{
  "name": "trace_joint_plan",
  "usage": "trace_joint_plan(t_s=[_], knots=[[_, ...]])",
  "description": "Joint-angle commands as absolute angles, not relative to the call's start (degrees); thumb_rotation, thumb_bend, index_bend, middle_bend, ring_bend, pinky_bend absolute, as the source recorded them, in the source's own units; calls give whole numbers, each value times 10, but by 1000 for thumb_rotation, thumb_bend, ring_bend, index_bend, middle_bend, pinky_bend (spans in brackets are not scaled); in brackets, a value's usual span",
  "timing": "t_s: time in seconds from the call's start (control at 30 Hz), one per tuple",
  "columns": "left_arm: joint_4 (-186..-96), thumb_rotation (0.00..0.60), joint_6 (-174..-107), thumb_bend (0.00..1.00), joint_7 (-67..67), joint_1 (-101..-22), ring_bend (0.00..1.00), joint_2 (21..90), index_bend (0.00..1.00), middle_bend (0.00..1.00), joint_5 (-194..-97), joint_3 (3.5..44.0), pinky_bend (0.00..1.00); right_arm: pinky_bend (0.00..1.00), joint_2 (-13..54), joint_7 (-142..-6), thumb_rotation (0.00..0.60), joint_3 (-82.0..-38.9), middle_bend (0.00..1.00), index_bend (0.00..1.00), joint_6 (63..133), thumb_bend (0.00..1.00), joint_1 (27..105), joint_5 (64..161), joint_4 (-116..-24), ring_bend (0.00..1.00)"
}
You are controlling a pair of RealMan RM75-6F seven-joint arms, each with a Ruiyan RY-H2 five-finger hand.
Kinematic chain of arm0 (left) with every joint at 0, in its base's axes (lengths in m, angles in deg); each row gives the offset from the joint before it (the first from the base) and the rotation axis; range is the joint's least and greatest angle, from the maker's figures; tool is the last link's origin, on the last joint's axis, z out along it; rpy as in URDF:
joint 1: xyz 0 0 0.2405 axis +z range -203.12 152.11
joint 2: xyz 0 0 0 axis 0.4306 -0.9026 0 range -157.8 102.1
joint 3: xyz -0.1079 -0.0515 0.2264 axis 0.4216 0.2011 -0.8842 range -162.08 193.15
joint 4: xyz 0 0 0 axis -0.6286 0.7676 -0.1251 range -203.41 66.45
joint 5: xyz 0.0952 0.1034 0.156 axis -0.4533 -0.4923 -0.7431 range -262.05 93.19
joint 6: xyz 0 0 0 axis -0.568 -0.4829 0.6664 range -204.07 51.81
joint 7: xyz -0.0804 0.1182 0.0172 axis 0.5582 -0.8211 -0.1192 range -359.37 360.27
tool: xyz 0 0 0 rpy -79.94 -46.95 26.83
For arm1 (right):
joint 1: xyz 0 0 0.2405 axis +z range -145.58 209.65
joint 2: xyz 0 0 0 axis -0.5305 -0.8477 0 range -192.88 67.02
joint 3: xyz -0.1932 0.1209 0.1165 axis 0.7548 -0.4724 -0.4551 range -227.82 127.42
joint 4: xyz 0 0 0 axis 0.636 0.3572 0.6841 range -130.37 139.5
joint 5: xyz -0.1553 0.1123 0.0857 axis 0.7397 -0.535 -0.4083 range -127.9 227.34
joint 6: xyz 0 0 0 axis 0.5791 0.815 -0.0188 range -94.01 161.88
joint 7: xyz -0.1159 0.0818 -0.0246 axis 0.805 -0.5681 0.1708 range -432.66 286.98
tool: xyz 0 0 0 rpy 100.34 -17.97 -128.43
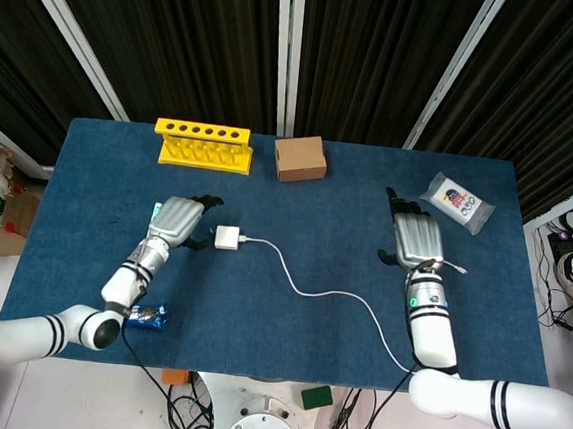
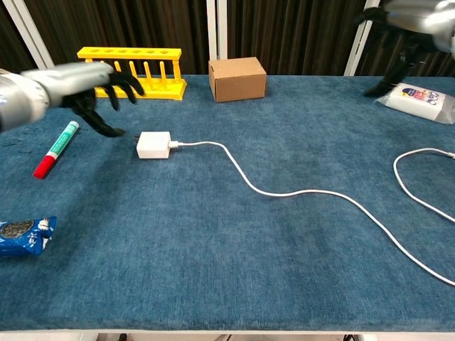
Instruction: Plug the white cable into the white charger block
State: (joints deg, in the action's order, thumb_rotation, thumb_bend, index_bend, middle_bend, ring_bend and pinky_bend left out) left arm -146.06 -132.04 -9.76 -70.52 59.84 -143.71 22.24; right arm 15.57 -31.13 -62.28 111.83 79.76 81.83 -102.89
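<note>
Yellow rack [image 1: 203, 145], brown box [image 1: 299, 158], marker [image 2: 56, 148], blue snack packet [image 2: 23, 236], clear pouch [image 1: 456, 201] on blue table [image 2: 234, 270]

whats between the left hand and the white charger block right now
Only bare blue table. In the chest view the left hand hovers open, apart from the white charger block, which lies with the white cable plugged in.
</note>
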Motion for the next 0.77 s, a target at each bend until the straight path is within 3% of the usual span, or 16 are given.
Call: trace_joint_plan(t_s=[0.03,0.13,0.3,0.47,0.77], knots=[[-1543,600,-1442,199,-140,-626,235,523,232,237,-1484,192,405,368,109,-389,600,-587,240,87,1107,200,741,879,-1046,175],[-1571,600,-1512,198,-164,-577,209,478,245,238,-1507,169,304,277,77,-476,600,-548,223,89,1113,230,685,981,-1029,135],[-1619,600,-1590,200,-163,-501,190,409,249,241,-1544,130,239,214,35,-597,600,-497,180,88,1145,248,604,1113,-994,54],[-1654,600,-1664,200,-139,-428,188,372,251,246,-1606,89,226,189,15,-664,600,-465,170,89,1189,273,539,1194,-990,41],[-1671,600,-1768,200,-138,-318,188,378,253,246,-1707,37,225,178,7,-677,600,-432,170,89,1263,278,453,1284,-1012,41]])
